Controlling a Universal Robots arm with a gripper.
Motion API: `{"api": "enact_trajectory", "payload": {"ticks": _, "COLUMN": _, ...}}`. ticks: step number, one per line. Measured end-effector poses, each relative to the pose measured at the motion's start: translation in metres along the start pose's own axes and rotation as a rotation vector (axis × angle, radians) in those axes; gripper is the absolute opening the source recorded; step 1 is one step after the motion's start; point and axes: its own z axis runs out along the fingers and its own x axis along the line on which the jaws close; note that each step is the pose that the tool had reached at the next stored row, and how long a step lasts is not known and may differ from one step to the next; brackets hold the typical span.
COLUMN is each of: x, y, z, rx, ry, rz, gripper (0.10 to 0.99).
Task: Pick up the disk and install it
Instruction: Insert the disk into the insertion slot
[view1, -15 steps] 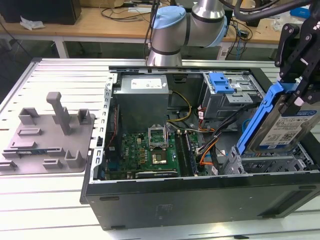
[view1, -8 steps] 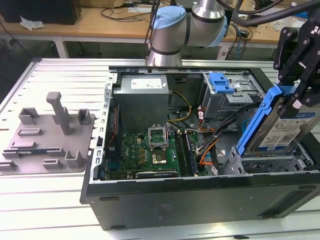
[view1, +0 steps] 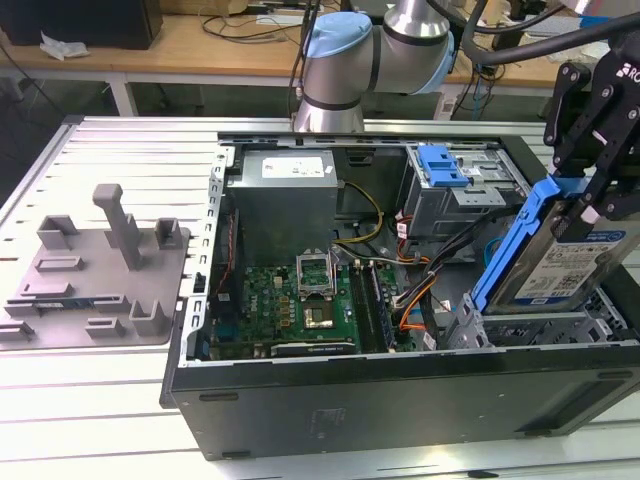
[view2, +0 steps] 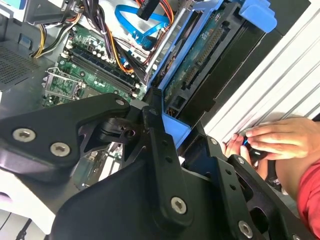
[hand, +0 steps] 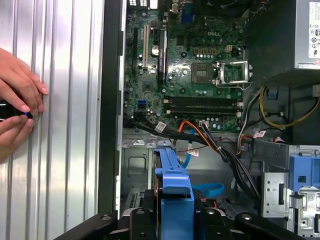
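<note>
The disk (view1: 560, 262), a silver drive with a white-and-blue label in a blue carrier bracket, hangs tilted on edge in the exterior view. It sits over the metal drive cage (view1: 545, 330) at the open computer case's near corner, on the exterior view's right. My black gripper (view1: 588, 195) is shut on the disk's upper end. The second wrist view looks past the fingers (view2: 155, 135) along the disk's blue bracket (view2: 172, 67) and its dark underside. In the first wrist view the blue bracket (hand: 173, 182) points down into the case.
The case holds a green motherboard (view1: 290, 300), a power supply (view1: 290, 190), bundled cables (view1: 420, 290) and a blue ribbed latch (view1: 443, 165). A grey moulded fixture tray (view1: 90, 270) lies on the exterior view's left. A person's hands (hand: 17, 100) rest on the ribbed table beside the case.
</note>
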Motion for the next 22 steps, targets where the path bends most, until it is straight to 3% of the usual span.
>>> {"api": "enact_trajectory", "payload": {"ticks": 11, "x": 0.0007, "y": -0.0002, "z": 0.0098, "rx": 0.000, "ry": 0.0001, "rz": 0.000, "gripper": 0.369}}
{"api": "enact_trajectory", "payload": {"ticks": 22, "x": 0.0024, "y": -0.0005, "z": 0.0255, "rx": 0.000, "ry": -0.0001, "rz": 0.000, "gripper": 0.369}}
